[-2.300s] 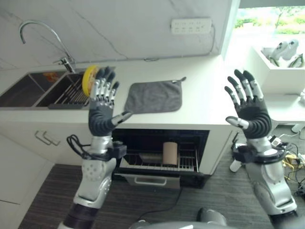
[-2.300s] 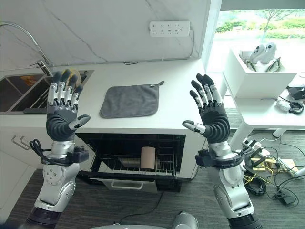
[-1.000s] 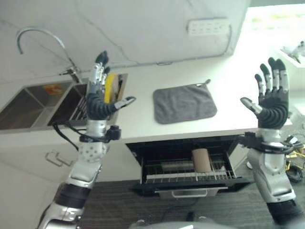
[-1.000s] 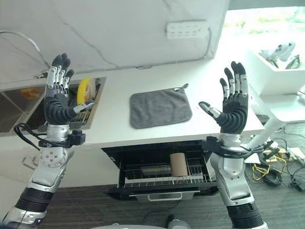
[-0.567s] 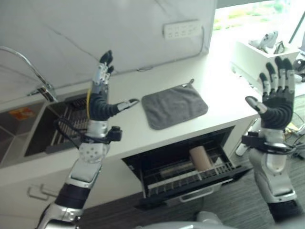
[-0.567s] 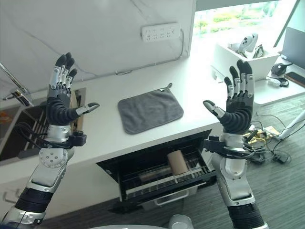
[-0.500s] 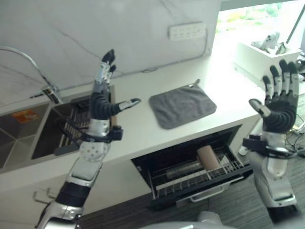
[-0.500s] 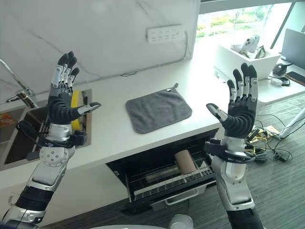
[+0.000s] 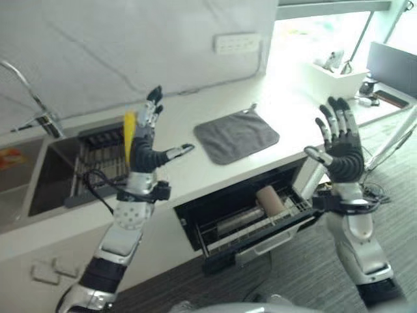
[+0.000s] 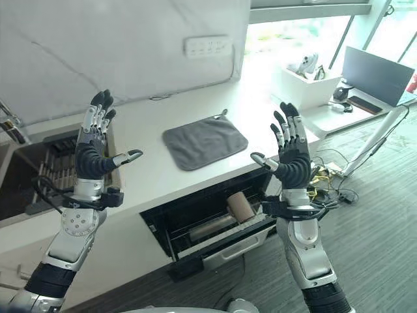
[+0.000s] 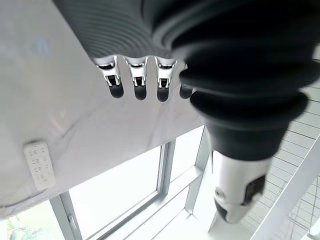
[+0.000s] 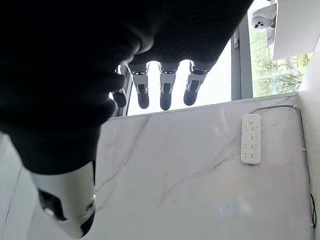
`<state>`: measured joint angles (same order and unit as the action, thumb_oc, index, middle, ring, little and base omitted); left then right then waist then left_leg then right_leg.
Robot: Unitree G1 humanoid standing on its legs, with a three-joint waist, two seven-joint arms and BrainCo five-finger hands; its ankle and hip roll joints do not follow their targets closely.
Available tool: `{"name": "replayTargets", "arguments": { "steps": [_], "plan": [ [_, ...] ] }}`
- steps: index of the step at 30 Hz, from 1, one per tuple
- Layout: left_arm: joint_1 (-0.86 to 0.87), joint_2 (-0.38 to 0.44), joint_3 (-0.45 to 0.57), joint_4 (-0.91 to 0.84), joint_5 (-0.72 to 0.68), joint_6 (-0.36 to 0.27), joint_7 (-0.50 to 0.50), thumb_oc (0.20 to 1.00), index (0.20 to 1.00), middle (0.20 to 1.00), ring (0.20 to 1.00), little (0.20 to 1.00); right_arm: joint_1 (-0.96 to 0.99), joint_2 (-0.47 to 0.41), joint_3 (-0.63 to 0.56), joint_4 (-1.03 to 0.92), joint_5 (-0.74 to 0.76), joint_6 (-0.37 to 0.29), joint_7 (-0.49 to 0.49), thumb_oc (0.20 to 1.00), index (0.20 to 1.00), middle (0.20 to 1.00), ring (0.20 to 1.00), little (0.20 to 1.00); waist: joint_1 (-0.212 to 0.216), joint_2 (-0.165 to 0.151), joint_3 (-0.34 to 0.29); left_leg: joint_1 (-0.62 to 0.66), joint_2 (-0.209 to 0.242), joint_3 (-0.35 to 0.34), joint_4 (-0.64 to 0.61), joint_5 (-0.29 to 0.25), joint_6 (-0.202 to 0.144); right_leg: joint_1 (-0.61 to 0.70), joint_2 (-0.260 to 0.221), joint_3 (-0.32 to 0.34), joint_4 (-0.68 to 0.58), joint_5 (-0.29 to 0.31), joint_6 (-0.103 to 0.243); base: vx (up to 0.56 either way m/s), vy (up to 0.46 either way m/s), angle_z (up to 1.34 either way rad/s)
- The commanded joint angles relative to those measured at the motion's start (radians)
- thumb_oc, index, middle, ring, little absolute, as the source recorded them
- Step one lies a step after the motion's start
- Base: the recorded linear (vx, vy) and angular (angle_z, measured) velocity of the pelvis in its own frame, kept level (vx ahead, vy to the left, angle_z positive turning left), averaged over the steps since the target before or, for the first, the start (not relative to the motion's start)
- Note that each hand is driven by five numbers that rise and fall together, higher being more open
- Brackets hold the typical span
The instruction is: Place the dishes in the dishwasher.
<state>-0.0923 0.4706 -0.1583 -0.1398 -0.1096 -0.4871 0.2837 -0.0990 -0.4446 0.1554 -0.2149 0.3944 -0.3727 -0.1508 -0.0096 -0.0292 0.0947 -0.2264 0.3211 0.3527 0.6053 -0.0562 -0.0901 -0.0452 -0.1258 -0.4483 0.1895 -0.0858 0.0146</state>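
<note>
**Both hands raised, empty**

Nearest, the open dishwasher (image 10: 215, 225) drawer carries a brown cup (image 10: 239, 205). Above it, left hand (image 10: 91, 156) and right hand (image 10: 292, 160) spread wide — holding nothing. Farther back on the desk (image 10: 153, 176): grey cloth (image 10: 204, 141); yellow plate (image 9: 129, 127) upright in the sink rack (image 9: 98, 160).

Bright daylight from the window (image 9: 313, 29) washes out the counter's (image 9: 287, 98) far end in glare

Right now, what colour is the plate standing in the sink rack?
Yellow. The round plate stands on edge in the rack, best seen in the left eye view.
</note>
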Motion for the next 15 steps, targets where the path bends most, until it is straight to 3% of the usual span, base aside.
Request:
{"name": "replayTargets", "arguments": {
  "steps": [1,3,4,5,8,11,13,14,15],
  "plan": [
    [-0.046,0.032,0.024,-0.03,-0.049,-0.024,-0.004,1.0,1.0,1.0,1.0,1.0,-0.023,-0.055,-0.018,-0.106,-0.009,0.039,0.116,1.0,1.0,1.0,1.0,1.0,-0.009,0.037,0.005,0.265,0.012,0.096,-0.443,0.064,-0.037,0.102,-0.132,-0.01,-0.046,-0.006,0.129,0.16,0.601,-0.78],
    [-0.044,0.03,0.014,-0.011,-0.065,-0.028,-0.004,1.0,1.0,1.0,1.0,1.0,-0.005,-0.068,-0.031,-0.113,0.016,0.047,0.108,1.0,1.0,1.0,1.0,1.0,-0.019,0.036,-0.003,0.298,0.006,0.107,-0.476,0.031,-0.044,0.104,-0.172,-0.022,-0.015,-0.012,0.157,0.13,0.483,-0.46],
    [-0.05,0.023,0.004,0.004,-0.069,-0.048,-0.011,1.0,1.0,1.0,1.0,1.0,0.01,-0.073,-0.053,-0.118,0.04,0.038,0.101,1.0,1.0,1.0,1.0,1.0,-0.02,0.037,-0.001,0.308,-0.014,0.107,-0.496,0.032,-0.033,0.092,-0.207,-0.034,0.019,-0.004,0.17,0.0,0.45,-0.13],
    [-0.058,0.025,0.003,0.011,-0.078,-0.056,-0.026,1.0,1.0,1.0,1.0,1.0,0.023,-0.059,-0.068,-0.115,0.028,0.019,0.095,1.0,1.0,1.0,1.0,1.0,-0.013,0.039,0.006,0.297,-0.063,0.083,-0.508,0.026,-0.007,0.065,-0.235,-0.035,0.059,0.012,0.166,-0.01,0.387,0.11],
    [-0.066,0.029,0.001,0.038,-0.048,-0.066,-0.038,1.0,1.0,1.0,1.0,1.0,0.039,-0.035,-0.086,-0.111,0.018,0.023,0.094,1.0,1.0,1.0,1.0,1.0,0.0,0.043,0.008,0.304,-0.131,0.036,-0.545,0.012,0.024,0.06,-0.249,-0.021,0.114,-0.007,0.172,0.04,0.203,0.56],
    [-0.074,0.039,0.01,0.054,-0.054,-0.082,-0.026,1.0,1.0,1.0,1.0,1.0,0.03,-0.021,-0.06,-0.109,-0.001,0.018,0.077,1.0,1.0,1.0,1.0,1.0,0.002,0.043,0.008,0.294,-0.149,-0.001,-0.569,0.02,0.035,0.056,-0.133,0.027,0.1,-0.059,0.152,0.07,0.036,0.61],
    [-0.08,0.044,0.014,0.054,-0.037,-0.065,-0.001,1.0,1.0,1.0,1.0,1.0,0.013,-0.019,-0.04,-0.099,0.003,0.02,0.073,1.0,1.0,1.0,1.0,1.0,0.011,0.034,0.013,0.284,-0.151,-0.009,-0.548,0.008,0.025,0.082,-0.11,0.021,0.06,-0.063,0.143,0.04,-0.122,0.57],
    [-0.082,0.039,0.012,0.055,-0.029,-0.052,0.011,1.0,1.0,1.0,1.0,1.0,-0.006,-0.021,-0.027,-0.076,0.01,0.029,0.064,1.0,1.0,1.0,1.0,1.0,0.011,0.028,0.007,0.266,-0.143,-0.026,-0.543,0.024,0.019,0.091,-0.071,0.051,0.025,-0.062,0.128,0.01,-0.23,0.29],
    [-0.073,0.029,0.012,0.043,-0.033,-0.052,0.021,1.0,1.0,1.0,1.0,1.0,-0.015,-0.023,-0.023,-0.06,0.014,0.025,0.066,1.0,1.0,1.0,1.0,1.0,0.019,0.022,0.003,0.251,-0.125,-0.015,-0.531,0.035,0.006,0.107,-0.069,0.041,-0.003,-0.053,0.123,-0.01,-0.221,0.17]
  ]
}}
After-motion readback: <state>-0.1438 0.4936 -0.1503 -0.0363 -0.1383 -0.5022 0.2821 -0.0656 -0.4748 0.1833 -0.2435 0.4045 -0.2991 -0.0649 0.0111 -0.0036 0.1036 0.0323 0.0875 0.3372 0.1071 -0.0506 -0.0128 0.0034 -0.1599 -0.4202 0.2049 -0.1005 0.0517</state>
